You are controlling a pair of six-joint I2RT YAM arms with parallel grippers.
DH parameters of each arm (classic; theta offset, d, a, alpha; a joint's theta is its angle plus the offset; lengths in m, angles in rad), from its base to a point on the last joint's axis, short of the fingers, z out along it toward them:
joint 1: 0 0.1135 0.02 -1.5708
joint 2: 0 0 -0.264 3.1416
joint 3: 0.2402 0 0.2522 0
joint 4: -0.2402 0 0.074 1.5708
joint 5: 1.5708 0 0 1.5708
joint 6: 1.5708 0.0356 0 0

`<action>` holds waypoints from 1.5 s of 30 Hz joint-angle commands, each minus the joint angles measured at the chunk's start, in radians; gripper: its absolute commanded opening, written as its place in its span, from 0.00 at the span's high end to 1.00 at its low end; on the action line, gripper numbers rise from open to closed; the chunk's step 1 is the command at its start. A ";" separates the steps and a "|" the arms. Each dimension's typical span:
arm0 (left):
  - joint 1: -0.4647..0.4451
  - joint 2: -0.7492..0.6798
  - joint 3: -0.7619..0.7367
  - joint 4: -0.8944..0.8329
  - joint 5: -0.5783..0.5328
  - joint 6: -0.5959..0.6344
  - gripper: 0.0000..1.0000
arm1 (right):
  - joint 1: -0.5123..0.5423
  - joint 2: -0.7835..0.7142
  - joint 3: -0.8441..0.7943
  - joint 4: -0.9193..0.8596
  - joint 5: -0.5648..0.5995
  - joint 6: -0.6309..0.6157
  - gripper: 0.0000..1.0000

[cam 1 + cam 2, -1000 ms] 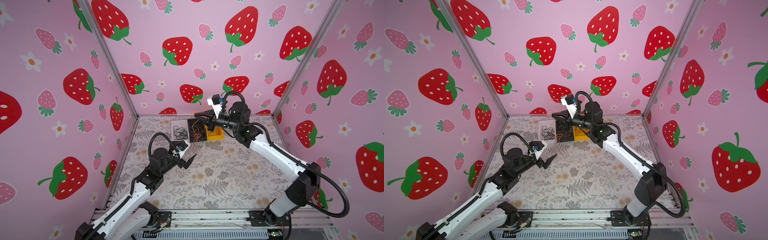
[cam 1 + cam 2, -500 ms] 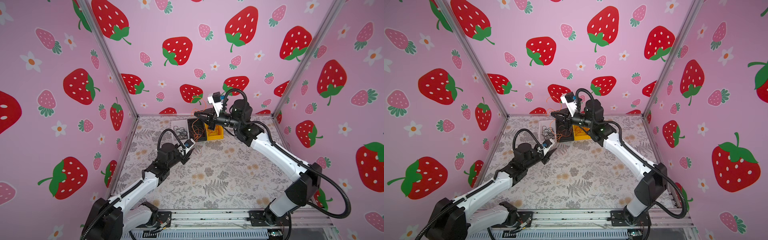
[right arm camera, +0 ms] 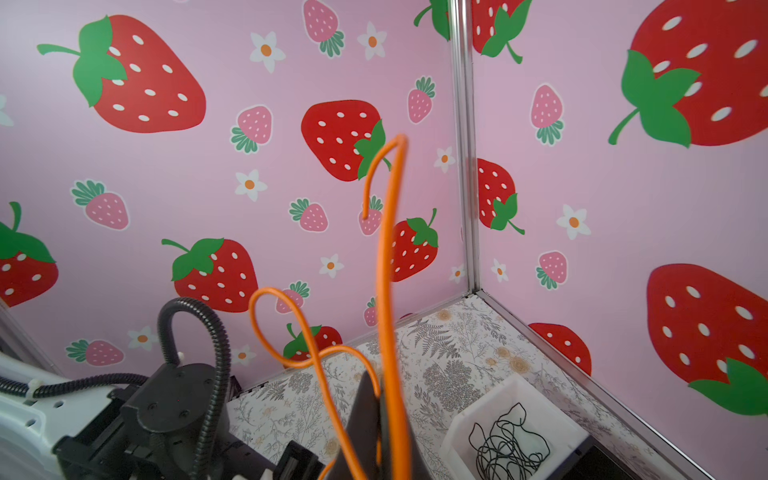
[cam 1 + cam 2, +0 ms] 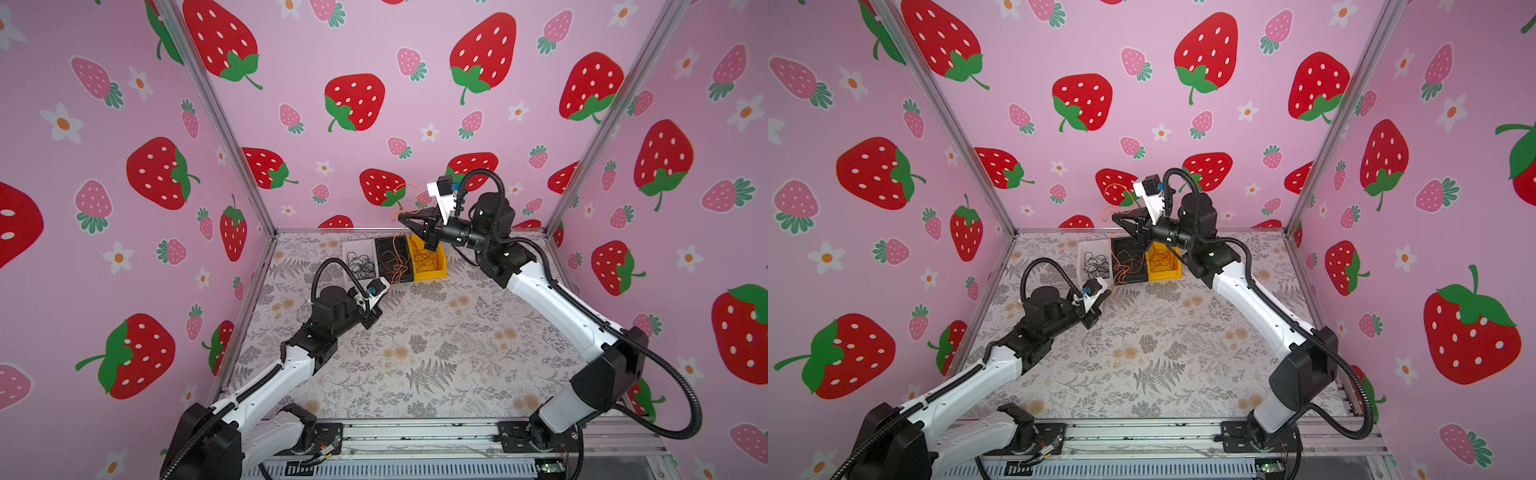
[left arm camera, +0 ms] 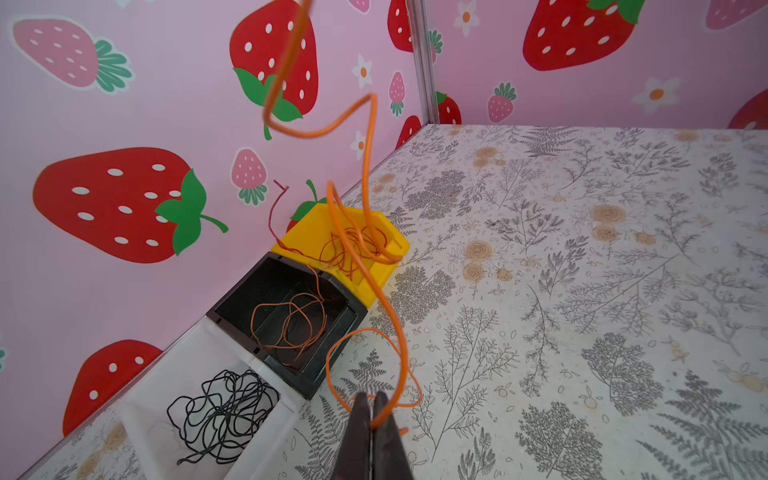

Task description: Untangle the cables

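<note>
Left hand (image 5: 371, 419): jaws together, clamped on the orange cable (image 5: 365, 166) well above the tabletop (image 5: 540, 291), just in front of the black bin (image 5: 232, 299).

Right hand (image 4: 402, 219): raised above the bins near the back wall. Its jaws are together on the same orange cable, which passes between its fingers in the right wrist view.

Between the two hands the cable hangs in loose curls. It passes over the yellow bin (image 5: 299, 235) and forms a loop beside the left hand.

Three bins stand in a row, touching, at the back left of the tabletop.
- White bin (image 5: 166, 374): a bundle of black cables (image 5: 224, 411).
- Black bin: thin orange loops (image 5: 286, 324). Whether they join the held cable cannot be told.
- Yellow bin: red cables (image 5: 353, 249), one end rising over its rim toward the wall.
</note>
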 commanded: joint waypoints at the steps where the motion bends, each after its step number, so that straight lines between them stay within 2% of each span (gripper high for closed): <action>1: 0.011 -0.047 -0.029 -0.011 0.001 -0.006 1.00 | -0.044 -0.054 0.018 0.051 0.008 0.040 1.00; 8: 0.069 -0.089 -0.047 -0.124 -0.102 -0.068 1.00 | -0.151 -0.110 -0.004 0.065 0.025 0.060 1.00; 15: 0.151 -0.089 -0.035 -0.128 -0.114 -0.141 1.00 | -0.242 -0.170 -0.062 0.060 0.068 0.072 1.00; 21: 0.178 -0.088 -0.028 -0.127 -0.087 -0.168 1.00 | -0.295 -0.185 -0.100 0.041 0.098 0.097 1.00; 31: 0.178 -0.089 0.025 -0.138 0.028 -0.180 1.00 | -0.270 -0.131 -0.110 -0.019 0.076 0.063 1.00; 34: 0.176 -0.044 0.070 -0.110 0.076 -0.193 1.00 | -0.219 -0.096 -0.106 -0.040 0.071 0.030 1.00; 38: 0.171 0.075 0.178 -0.092 0.110 -0.204 1.00 | -0.152 -0.053 -0.083 -0.104 0.135 -0.040 1.00; 45: 0.155 0.339 0.404 -0.068 0.116 -0.223 1.00 | -0.134 -0.019 -0.103 -0.085 0.206 -0.047 1.00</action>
